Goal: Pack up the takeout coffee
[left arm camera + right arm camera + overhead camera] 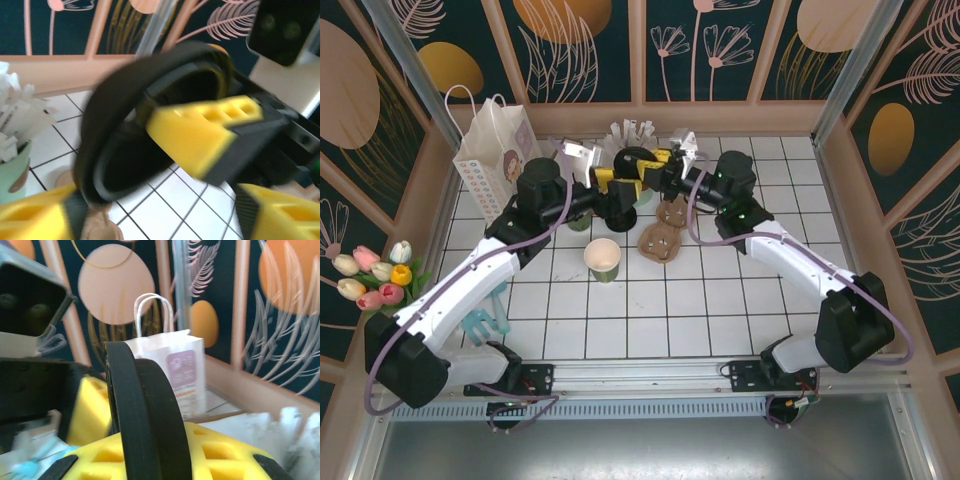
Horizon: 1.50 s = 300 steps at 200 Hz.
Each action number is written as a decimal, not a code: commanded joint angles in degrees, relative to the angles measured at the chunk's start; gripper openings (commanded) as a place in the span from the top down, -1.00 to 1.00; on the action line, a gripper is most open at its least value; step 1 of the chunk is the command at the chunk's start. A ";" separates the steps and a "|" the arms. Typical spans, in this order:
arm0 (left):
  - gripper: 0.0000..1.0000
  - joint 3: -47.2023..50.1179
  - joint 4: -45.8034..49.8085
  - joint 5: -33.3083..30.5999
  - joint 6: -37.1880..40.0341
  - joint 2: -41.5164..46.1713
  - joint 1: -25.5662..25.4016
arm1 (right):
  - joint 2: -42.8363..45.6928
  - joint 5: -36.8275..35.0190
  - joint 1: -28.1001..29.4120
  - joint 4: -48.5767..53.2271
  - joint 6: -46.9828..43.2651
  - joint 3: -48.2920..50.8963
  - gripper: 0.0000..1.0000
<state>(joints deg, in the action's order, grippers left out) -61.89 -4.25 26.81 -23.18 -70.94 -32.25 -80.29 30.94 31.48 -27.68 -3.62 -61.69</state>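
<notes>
Edgewise, the black round lid [145, 405] sits clamped in the right gripper [141, 432]; left gripper [155, 217] gapes open.

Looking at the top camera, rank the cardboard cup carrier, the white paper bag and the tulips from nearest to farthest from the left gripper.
Measured from the left gripper in the top view:
1. the cardboard cup carrier, just to its right and a little nearer the arm bases.
2. the white paper bag, standing at the far left corner of the table.
3. the tulips, beyond the table's left edge.
</notes>
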 commanded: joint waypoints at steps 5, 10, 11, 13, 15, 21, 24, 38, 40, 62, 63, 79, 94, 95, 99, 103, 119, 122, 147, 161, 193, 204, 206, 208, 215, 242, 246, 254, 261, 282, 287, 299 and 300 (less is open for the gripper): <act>-0.92 1.75 5.76 7.34 6.08 5.62 0.17 | 3.10 -11.86 1.98 11.77 -29.75 -6.07 0.95; -0.97 1.90 6.63 7.15 6.50 6.43 0.32 | 3.79 -13.29 2.00 10.13 -32.08 -5.48 0.95; -0.97 1.92 6.76 7.04 6.53 6.65 0.29 | 3.94 -13.37 2.04 9.77 -32.60 -5.29 0.96; -0.97 1.94 7.08 6.95 6.67 6.94 0.33 | 4.32 -13.38 2.08 8.74 -33.61 -4.87 0.96; -0.97 1.90 7.40 6.77 6.66 7.21 0.36 | 4.70 -13.19 2.09 7.83 -34.93 -4.36 0.98; -0.97 1.78 7.98 6.22 6.63 8.15 0.52 | 5.69 -12.12 2.49 4.71 -39.32 -2.88 1.00; -0.97 1.69 8.17 6.21 6.62 8.64 0.61 | 6.09 -11.90 2.88 3.35 -41.95 -2.28 1.00; -0.97 1.54 7.85 6.76 6.45 10.84 0.94 | 6.10 -13.23 4.69 1.60 -54.19 -2.70 1.00; -0.97 1.52 7.72 6.72 6.36 11.20 1.00 | 5.89 -13.66 5.07 2.07 -55.88 -3.12 1.00; -0.97 -0.69 9.15 2.14 4.35 13.34 1.64 | 3.25 -17.09 6.80 5.19 -75.17 -5.95 1.00; -0.97 -0.91 9.34 1.86 4.23 13.35 1.65 | 3.19 -17.03 6.82 5.10 -76.38 -5.88 1.00; -0.97 -4.70 13.33 -2.47 2.43 12.88 1.92 | 2.61 -15.93 6.98 3.92 -90.44 -4.55 1.00; -0.97 -8.50 17.21 -4.54 0.93 11.78 2.15 | 2.42 -15.27 7.19 3.95 -100.40 -3.70 1.00; -0.97 -8.81 17.41 -4.60 0.85 11.70 2.21 | 2.42 -15.19 7.19 3.86 -100.99 -3.66 1.00; -0.97 -9.64 18.32 -4.73 0.57 11.43 2.19 | 2.42 -14.85 7.15 3.62 -103.03 -3.33 1.00; -0.97 -10.46 19.17 -4.88 0.32 11.14 2.30 | 2.46 -14.58 7.17 3.55 -104.85 -3.13 1.00; -0.92 -13.76 22.82 -5.76 -0.75 9.62 2.45 | 3.06 -12.13 6.73 2.29 -111.98 -1.38 1.00; -0.91 -14.44 23.76 -6.01 -0.95 9.29 2.53 | 3.24 -11.45 6.61 2.00 -113.09 -1.03 1.00; -0.78 -19.88 30.99 -7.77 -2.03 5.73 2.81 | 4.25 -5.72 6.31 -0.39 -120.46 1.08 1.00; -0.71 -22.55 34.06 -8.17 -2.42 3.89 2.89 | 4.79 -3.13 6.22 -0.43 -123.02 1.70 1.00; -0.50 -28.36 40.93 -8.66 -2.11 -0.73 3.16 | 5.14 1.25 6.20 -0.09 -127.21 2.26 1.00; -0.39 -30.19 43.28 -8.96 -2.46 -2.47 3.29 | 5.06 1.58 6.22 -0.47 -127.75 2.36 1.00; -0.37 -30.43 43.49 -8.97 -2.61 -2.70 3.45 | 5.06 1.62 6.22 -0.60 -127.84 2.39 1.00; -0.36 -30.65 43.70 -8.90 -2.71 -2.91 3.50 | 5.10 1.59 6.22 -0.75 -127.86 2.48 1.00; -0.31 -31.30 44.33 -8.35 -3.30 -3.71 3.72 | 4.93 1.58 6.22 -1.49 -128.00 2.67 1.00; -0.21 -32.56 45.58 -5.39 -5.09 -5.93 4.34 | 4.88 1.55 6.30 -2.33 -128.47 3.24 1.00; -0.20 -32.87 45.90 -5.00 -5.20 -6.29 4.46 | 4.90 1.57 6.31 -2.35 -128.59 3.24 1.00; -0.16 -33.51 46.71 -4.48 -5.16 -6.98 4.52 | 4.79 1.65 6.35 -2.21 -128.89 3.11 1.00; -0.14 -33.97 47.31 -3.80 -4.84 -7.63 4.56 | 4.71 1.67 6.34 -2.04 -129.01 3.15 1.00; -0.03 -35.11 49.30 -2.07 -3.35 -9.29 4.55 | 4.53 2.24 6.48 -1.64 -129.09 2.86 1.00; -0.01 -35.42 49.72 -2.07 -3.09 -9.70 4.56 | 4.44 2.30 6.48 -1.60 -129.03 2.80 1.00; 0.03 -36.51 51.25 -2.20 -2.13 -10.81 4.65 | 4.44 2.57 6.44 -1.51 -129.01 2.55 1.00; 0.04 -36.62 51.35 -2.20 -2.09 -10.89 4.65 | 4.44 2.60 6.46 -1.50 -129.06 2.55 1.00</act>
<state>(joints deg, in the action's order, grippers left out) -95.57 42.78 22.52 -27.05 -80.12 -28.01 -76.95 30.57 37.93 -27.66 -119.33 -59.07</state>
